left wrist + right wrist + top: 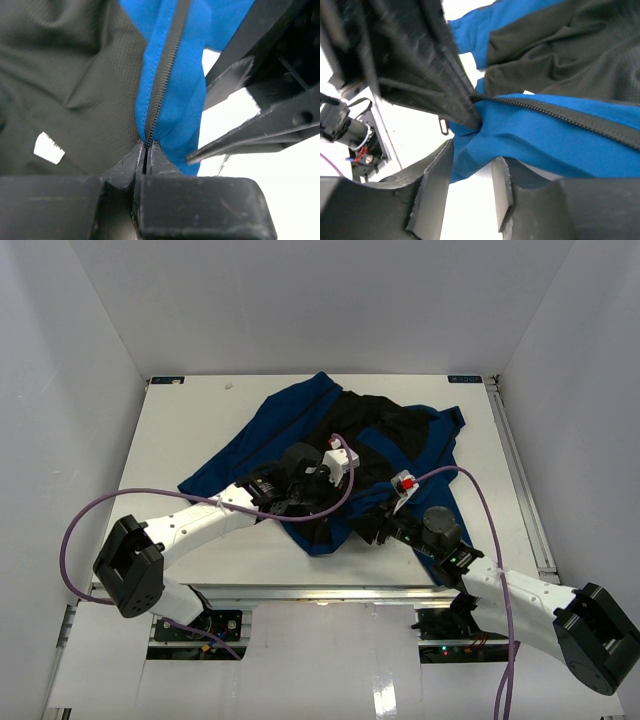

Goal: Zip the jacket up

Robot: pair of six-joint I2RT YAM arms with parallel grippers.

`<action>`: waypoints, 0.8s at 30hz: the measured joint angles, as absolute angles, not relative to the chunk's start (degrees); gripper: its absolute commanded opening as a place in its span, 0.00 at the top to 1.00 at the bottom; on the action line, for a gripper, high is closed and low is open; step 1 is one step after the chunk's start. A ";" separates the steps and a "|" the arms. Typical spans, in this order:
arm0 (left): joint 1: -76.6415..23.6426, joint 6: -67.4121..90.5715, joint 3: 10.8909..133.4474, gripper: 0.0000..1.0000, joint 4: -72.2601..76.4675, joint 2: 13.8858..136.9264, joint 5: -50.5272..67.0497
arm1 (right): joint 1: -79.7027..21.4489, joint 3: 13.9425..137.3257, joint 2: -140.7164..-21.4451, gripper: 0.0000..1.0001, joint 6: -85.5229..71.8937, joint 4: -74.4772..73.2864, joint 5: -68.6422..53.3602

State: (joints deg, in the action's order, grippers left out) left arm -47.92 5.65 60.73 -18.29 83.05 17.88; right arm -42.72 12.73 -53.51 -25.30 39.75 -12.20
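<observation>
Left wrist view: my left gripper [146, 151] pinches the jacket [182, 100] zipper [163, 75] at 6 o'clock. My right gripper [472, 162] gapes, jacket at 6 o'clock

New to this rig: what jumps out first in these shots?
The royal-blue jacket lies crumpled mid-table, black lining turned out. At its near hem the left gripper is shut on the zipper edge, with the right gripper open just beside it.
</observation>
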 measured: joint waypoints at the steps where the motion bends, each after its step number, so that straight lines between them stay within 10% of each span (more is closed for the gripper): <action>1: -47.47 6.63 60.35 1.00 -17.12 82.96 19.20 | -42.72 11.50 -52.60 0.44 -25.03 41.39 -12.63; 24: -40.66 34.09 47.18 1.00 13.56 80.23 41.37 | -42.74 2.81 -42.47 0.37 -33.28 61.91 -11.68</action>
